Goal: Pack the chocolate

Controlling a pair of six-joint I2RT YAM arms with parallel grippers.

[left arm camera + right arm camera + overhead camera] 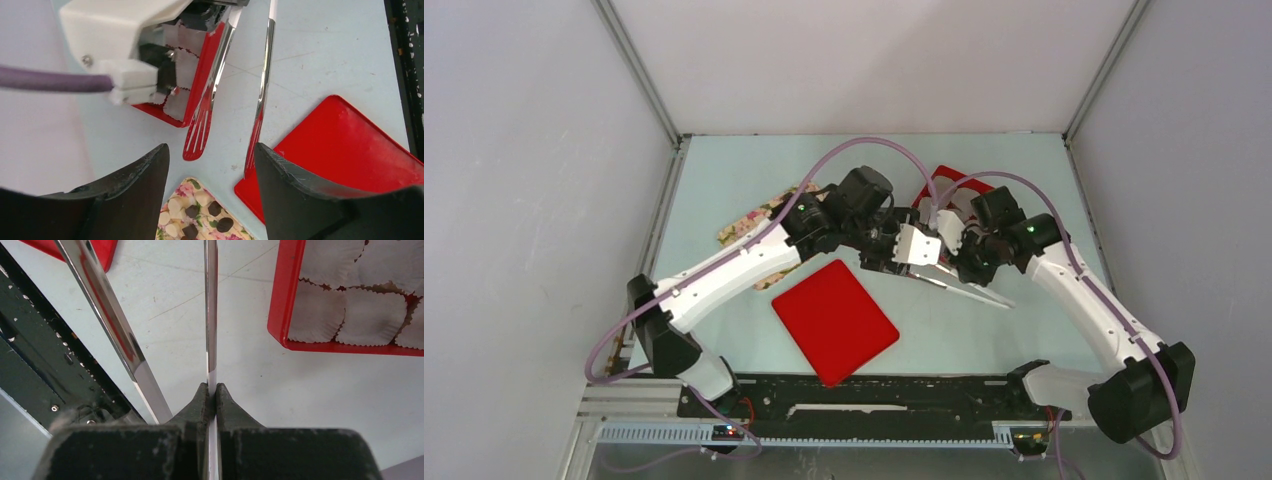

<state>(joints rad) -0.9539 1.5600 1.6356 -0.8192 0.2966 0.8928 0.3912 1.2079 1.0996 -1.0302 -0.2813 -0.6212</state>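
Observation:
The chocolate [200,215], dark brown and pale cream lumps, lies on a flower-print tray [186,187] at the bottom of the left wrist view. My left gripper [211,150] hangs open high above the table, nothing between its fingers. Beyond its tips are the red ends of metal tongs [215,80]. My right gripper [210,388] is shut on one arm of the tongs [210,315]; the other arm [107,315] splays off to the left. From above, both grippers [886,248] [959,262] meet mid-table, with the tongs [969,290] slanting toward the near right.
A red box [285,295] lined with white crinkled paper cups [370,315] stands at the back [944,185]. A flat red lid [835,320] lies near the front centre. The flower tray [754,222] pokes out behind the left arm. A black rail [35,375] runs along the near edge.

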